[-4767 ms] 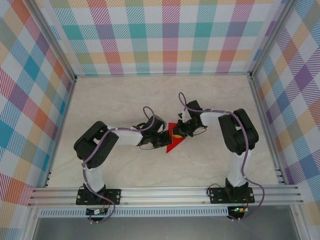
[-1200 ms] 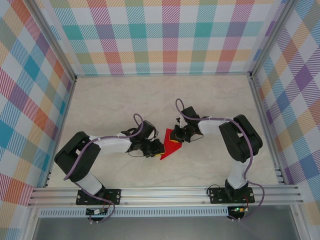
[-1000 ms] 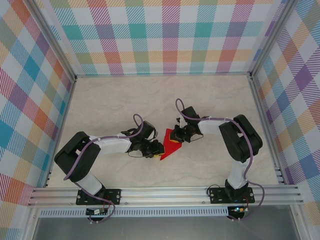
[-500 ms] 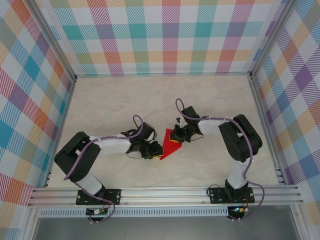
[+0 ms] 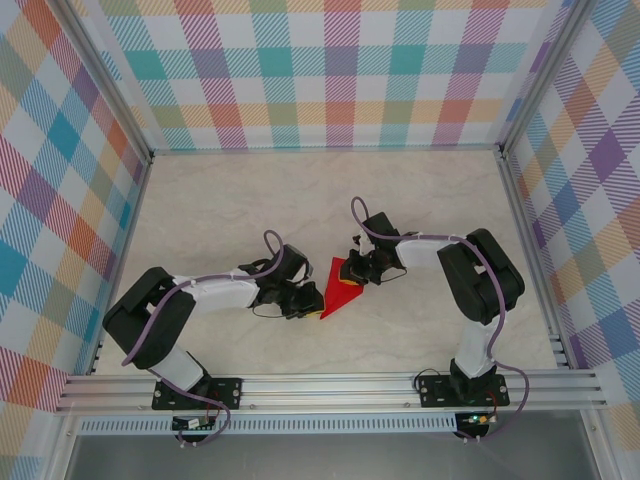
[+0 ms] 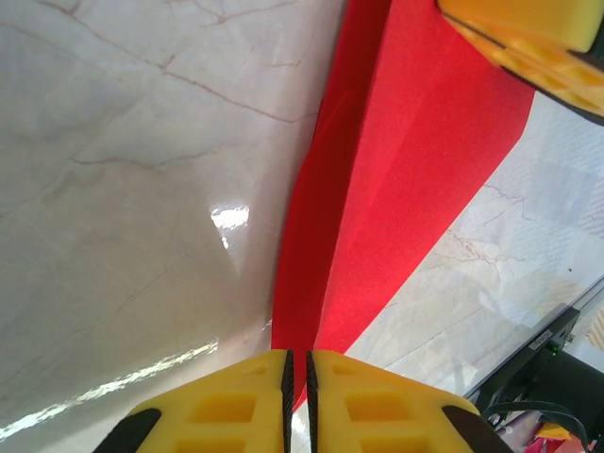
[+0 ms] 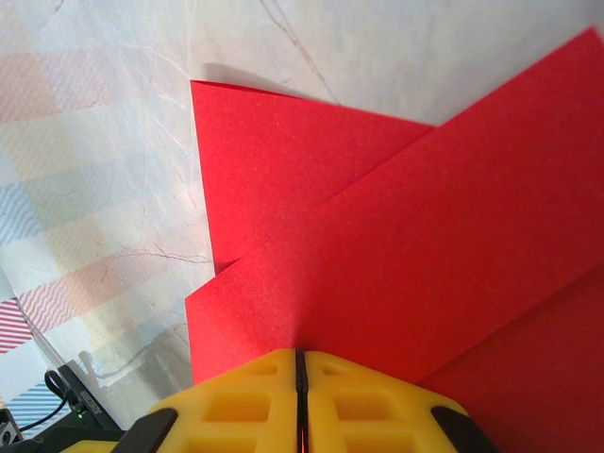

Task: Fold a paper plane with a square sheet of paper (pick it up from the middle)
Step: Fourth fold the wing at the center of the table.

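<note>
The square sheet of paper (image 5: pixel 338 284) lies folded into a narrow red triangle mid-table, my right gripper's yellow finger at its right edge. In the left wrist view the paper (image 6: pixel 406 170) has a raised crease running down into my left gripper (image 6: pixel 297 363), whose yellow jaws stand a hair apart around the paper's narrow end. From above, the left gripper (image 5: pixel 312 298) is at the paper's lower left tip. My right gripper (image 5: pixel 357 270) is at the upper right edge. Its jaws (image 7: pixel 300 363) are pressed together on the layered red paper (image 7: pixel 425 236). The right gripper's finger (image 6: pixel 528 38) shows beyond the paper.
The marble tabletop (image 5: pixel 250 200) stretches wide around the paper. Checked walls (image 5: pixel 330 70) close in the back and both sides. An aluminium rail (image 5: pixel 330 385) carrying both arm bases runs along the near edge.
The left jaws have opened slightly at the paper's tip, and the left arm's elbow has shifted a little to the left. The right arm and the paper have stayed put.
</note>
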Controlling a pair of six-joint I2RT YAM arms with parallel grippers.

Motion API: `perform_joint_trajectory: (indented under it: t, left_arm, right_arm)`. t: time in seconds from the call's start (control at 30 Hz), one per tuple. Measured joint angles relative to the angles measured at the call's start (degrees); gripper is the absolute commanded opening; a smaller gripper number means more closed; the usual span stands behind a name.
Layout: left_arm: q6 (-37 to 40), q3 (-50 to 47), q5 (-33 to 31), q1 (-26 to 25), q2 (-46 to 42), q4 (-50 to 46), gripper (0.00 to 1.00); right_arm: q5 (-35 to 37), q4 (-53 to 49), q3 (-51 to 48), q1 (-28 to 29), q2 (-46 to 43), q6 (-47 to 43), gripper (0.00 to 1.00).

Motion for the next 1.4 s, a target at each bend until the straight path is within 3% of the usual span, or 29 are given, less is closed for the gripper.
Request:
perform_joint_trajectory:
  t: [0.7,1.1,1.4]
  left_arm:
    - [0.46,-0.02,1.36,-0.11,3.54,0.94,0.08]
    - [3.30,2.84,-3.06,-0.44,-1.22,-5.20,0.23]
    - [2.69,3.76,-0.55,-0.50,0.07,0.44,0.13]
  right_arm:
    - [-0.44,-0.46,0.96,0.00,0.76,0.00,0.09]
    - [-0.44,-0.55,1.01,0.00,0.81,0.00,0.09]
    - [-0.61,-0.48,1.05,0.00,0.94,0.00,0.09]
